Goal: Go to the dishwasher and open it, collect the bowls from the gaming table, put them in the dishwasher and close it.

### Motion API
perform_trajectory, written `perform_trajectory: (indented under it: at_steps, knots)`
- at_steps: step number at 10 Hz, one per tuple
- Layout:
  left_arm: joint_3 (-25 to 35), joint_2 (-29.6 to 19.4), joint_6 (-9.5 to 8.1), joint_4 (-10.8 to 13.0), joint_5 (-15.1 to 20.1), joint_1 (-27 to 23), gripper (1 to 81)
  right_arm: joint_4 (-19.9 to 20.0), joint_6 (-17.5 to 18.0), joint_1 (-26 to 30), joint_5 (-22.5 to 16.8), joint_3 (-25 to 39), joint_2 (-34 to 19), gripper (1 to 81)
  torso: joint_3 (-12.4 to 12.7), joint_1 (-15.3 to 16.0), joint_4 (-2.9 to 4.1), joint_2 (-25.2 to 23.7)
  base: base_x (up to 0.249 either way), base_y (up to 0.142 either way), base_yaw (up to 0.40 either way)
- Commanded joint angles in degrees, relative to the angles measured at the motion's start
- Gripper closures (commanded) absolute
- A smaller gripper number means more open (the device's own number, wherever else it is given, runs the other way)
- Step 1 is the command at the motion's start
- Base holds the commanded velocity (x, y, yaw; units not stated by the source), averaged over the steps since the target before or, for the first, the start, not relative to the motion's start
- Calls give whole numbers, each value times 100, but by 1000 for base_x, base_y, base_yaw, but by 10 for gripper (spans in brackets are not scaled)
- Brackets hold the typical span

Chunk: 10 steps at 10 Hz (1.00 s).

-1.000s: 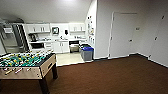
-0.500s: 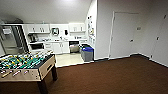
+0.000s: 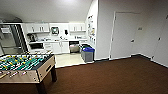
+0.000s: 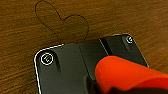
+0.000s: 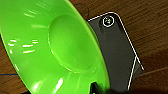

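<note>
We stand on dark brown carpet (image 3: 120, 77), facing a kitchenette at the far end of the room. The dishwasher (image 3: 74, 47) sits under the kitchenette worktop (image 3: 60, 40), its steel front shut, flanked by white cabinets (image 3: 58, 47). Just beside the dishwasher, toward us, stands a grey bin with a blue lid (image 3: 87, 53) on the pale kitchen floor (image 3: 68, 60). Well apart from the dishwasher, close to us, is the table-football table (image 3: 27, 67) with its green field and rods. Beyond the bin from the dishwasher, a white wall holds a closed door (image 3: 123, 35).

In the right wrist view a bright green bowl (image 5: 55, 47) looms large, tilted on edge, its rim running down to the dark parts of our right arm; it appears carried by our right hand, though we cannot tell from the picture whether the hand is clenched on it. In the left wrist view an orange-red rounded thing (image 4: 125, 73) sits against the dark plate above the wood-grained surface; we cannot tell what it is, nor whether our left hand is clenched or released.
</note>
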Motion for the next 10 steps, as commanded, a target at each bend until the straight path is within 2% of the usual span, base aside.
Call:
perform_trajectory:
  at_steps: [1,10]
  knots:
    - [17,-65,-2,31,143,-319,811,-120,-46,286,-290,56,-11,811,0,0,0,0,119,0,0]
    - [9,-74,-2,31,134,-311,811,-129,-46,287,-290,56,-2,811,0,2,0,0,121,0,0]
